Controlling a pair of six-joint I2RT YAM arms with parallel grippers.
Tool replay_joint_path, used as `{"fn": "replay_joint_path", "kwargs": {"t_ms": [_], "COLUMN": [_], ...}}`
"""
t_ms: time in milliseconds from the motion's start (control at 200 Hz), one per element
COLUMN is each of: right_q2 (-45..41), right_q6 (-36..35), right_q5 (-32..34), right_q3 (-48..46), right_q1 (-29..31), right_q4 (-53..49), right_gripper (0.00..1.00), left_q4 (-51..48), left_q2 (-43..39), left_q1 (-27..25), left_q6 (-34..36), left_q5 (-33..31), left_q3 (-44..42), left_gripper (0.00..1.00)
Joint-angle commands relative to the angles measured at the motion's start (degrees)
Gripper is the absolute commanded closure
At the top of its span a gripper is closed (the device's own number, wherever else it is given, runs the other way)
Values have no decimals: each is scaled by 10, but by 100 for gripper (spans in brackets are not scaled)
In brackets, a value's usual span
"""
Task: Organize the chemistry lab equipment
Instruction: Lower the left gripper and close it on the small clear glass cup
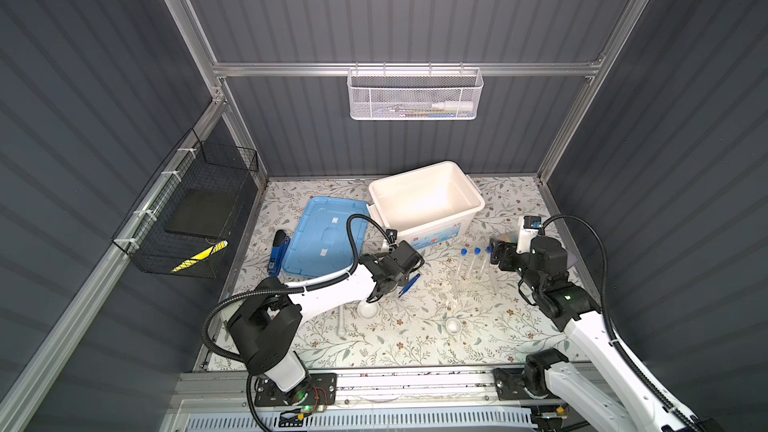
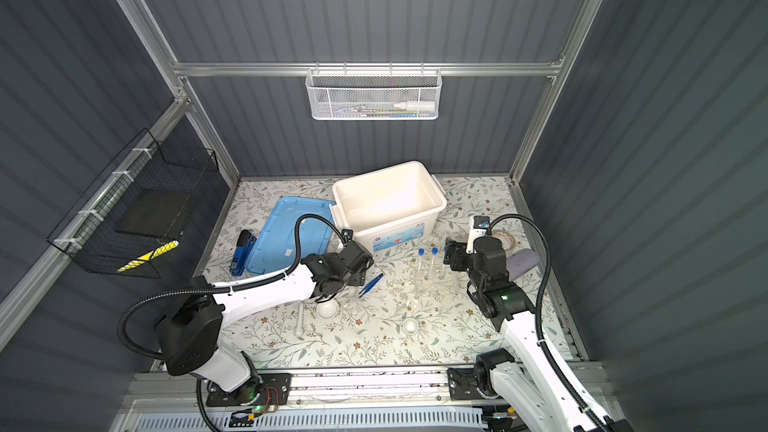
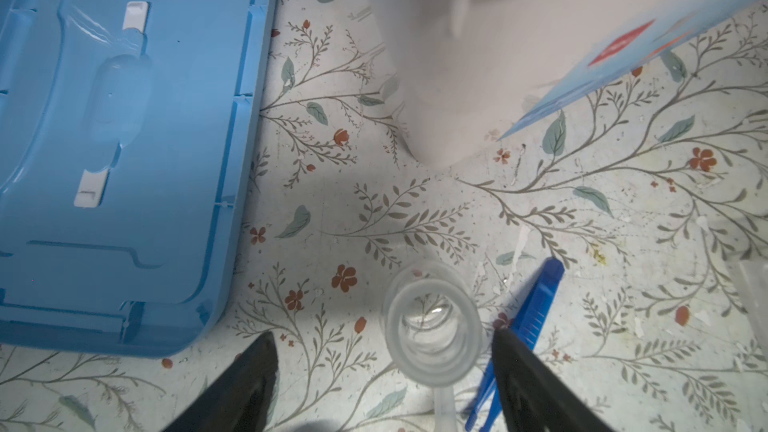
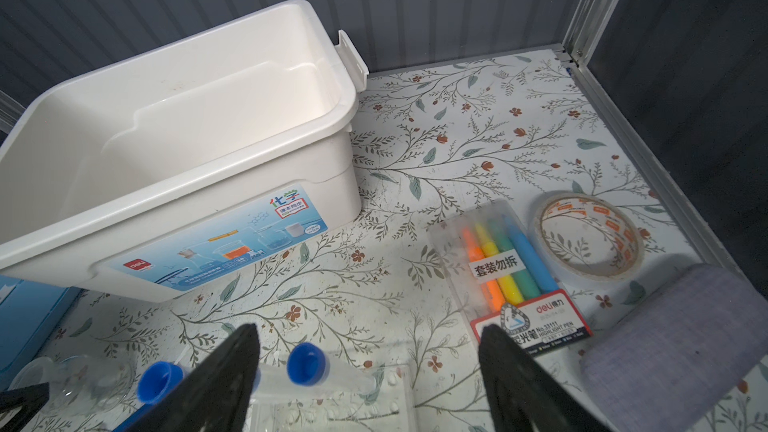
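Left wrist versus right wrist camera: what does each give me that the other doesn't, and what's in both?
Left wrist only: a clear look down into the small glass vessel between the open left gripper jaws, blue tweezers beside it. Right wrist only: blue-capped test tubes and clear rack by the open right gripper, highlighter pack, tape roll, grey pad, the empty inside of the white box. Both: that box, blue lid, floral table; the right wrist catches the vessel only as an edge blur.
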Motion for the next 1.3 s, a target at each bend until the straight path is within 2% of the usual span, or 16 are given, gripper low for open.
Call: {"fn": "replay_joint_path", "kwargs": {"t_ms": [0,430,850,1020,1296], "right_q2": [-2,-4,-6,-5,-5], "right_q6": [7,10,10,12,14], "right_q5": [-5,-7,-10,-13,-14], "right_q3": [-5,-7,-9,-10,-9], "right_q1": [-3,-7,-9,-10,-11], "right_q4": [0,-5,-10,-12,-11], "right_gripper": [15,15,15,15,15], "left_q4": [-5,-1,6,8,11], "left_q2": [15,39,49,48,53], "left_q1": [3,9,11,12,16], "left_q6": [8,10,13,12,16], "left_q5": [16,15,16,9,12], "left_q3": [19,35,37,38,41], "left_gripper": [19,25,42,39,41]}}
